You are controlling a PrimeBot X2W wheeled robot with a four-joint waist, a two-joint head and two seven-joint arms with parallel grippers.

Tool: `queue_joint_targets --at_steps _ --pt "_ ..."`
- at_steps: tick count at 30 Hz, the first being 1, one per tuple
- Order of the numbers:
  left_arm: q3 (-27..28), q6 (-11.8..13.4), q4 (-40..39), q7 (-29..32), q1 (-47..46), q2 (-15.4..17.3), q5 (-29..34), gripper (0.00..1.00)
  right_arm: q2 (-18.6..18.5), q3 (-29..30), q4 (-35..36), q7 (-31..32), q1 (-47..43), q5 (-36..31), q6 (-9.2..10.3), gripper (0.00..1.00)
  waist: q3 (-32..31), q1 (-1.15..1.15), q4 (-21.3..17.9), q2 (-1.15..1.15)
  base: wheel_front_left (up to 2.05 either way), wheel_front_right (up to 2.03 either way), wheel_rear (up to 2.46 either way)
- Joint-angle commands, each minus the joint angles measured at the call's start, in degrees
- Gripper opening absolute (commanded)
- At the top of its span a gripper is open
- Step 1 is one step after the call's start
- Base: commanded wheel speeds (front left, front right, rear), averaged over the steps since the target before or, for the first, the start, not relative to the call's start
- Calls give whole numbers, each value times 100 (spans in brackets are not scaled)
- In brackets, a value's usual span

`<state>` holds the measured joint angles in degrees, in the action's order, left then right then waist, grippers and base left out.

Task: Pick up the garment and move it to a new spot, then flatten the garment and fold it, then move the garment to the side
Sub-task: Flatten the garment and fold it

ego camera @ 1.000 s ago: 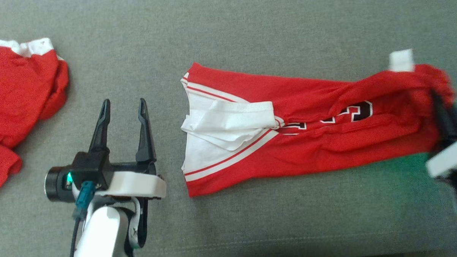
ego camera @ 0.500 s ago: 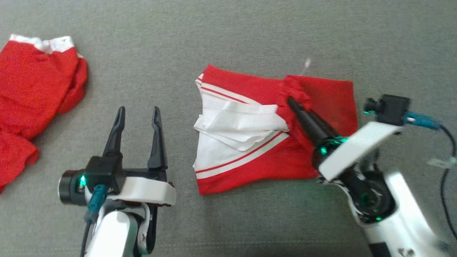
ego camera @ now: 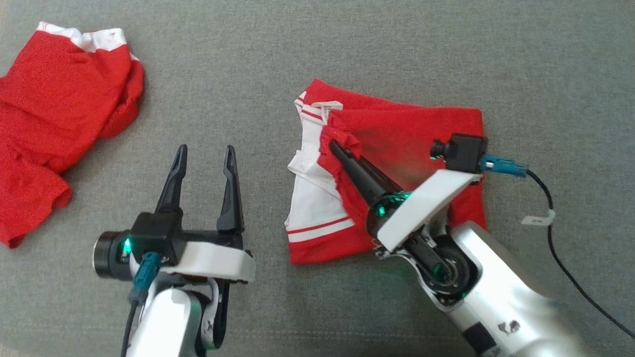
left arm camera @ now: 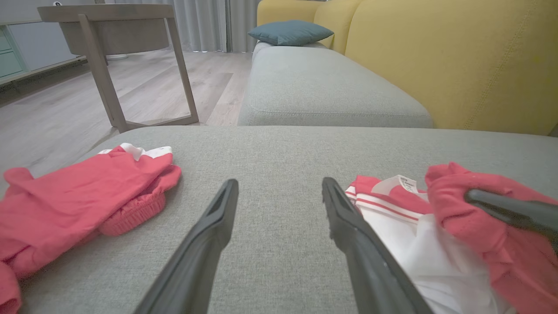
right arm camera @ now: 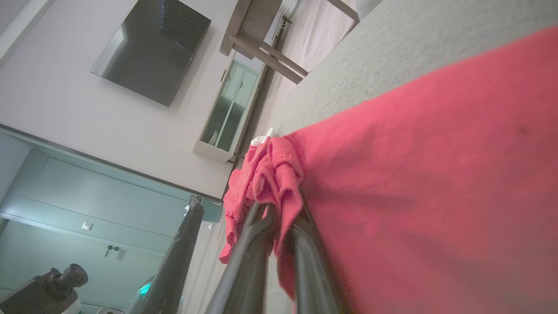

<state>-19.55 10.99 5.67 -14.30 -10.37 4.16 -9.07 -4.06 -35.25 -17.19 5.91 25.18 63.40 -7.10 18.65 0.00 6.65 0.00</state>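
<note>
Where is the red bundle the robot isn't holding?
In the head view, the crumpled red garment lies far left on the grey cushion, left of the open left hand.

soft, even indoor light is falling across the grey sofa seat (ego camera: 397,38). the right gripper (ego camera: 333,144) is casting a faint dark shadow on the garment (ego camera: 426,127). the wide-angle wrist views are bending lines towards their edges, and its fingers (right arm camera: 307,270) are blurring close to the lens.
</note>
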Motion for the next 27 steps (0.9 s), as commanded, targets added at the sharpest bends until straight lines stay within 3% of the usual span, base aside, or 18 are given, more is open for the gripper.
queue_joint_targets --at_steps 1,4,5,6,7,12,18,21,27 --pt "175 -26 -160 -70 -222 10 72 100 117 -268 59 -198 256 178 -39 0 33 0 17 0 0 0 0" --pt "173 -34 -155 -70 -250 2 82 100 117 -430 -121 -389 410 208 -39 0 57 0 27 0 0 0 0" --pt "175 -39 -153 -70 -264 -2 85 100 117 -510 -182 -468 469 277 -39 15 70 0 29 0 0 0 0" --pt "179 -43 -151 -70 -274 -5 88 100 117 -591 -248 -554 538 289 -39 63 80 0 27 0 0 0 0" --pt "183 -45 -148 -70 -279 -8 92 100 117 -675 -318 -649 611 251 -39 100 88 0 22 0 0 0 0" --pt "212 -48 -140 -70 -280 -21 105 100 55 -1053 -501 -1212 938 -231 -39 100 99 0 -14 0 0 0 0" --pt "274 -38 -140 -70 -239 -25 130 100 -418 -1046 -423 -1931 1215 -1360 -39 100 63 0 -118 0 0 0 0" --pt "312 -29 -139 -70 -203 -22 140 100 -690 -552 -271 -2051 1165 -2136 -39 100 35 0 -194 0 0 0 0" --pt "412 -23 -161 -70 -155 34 156 100 -1135 1097 293 -2086 394 -3611 -39 100 -43 0 -335 0 0 0 0"
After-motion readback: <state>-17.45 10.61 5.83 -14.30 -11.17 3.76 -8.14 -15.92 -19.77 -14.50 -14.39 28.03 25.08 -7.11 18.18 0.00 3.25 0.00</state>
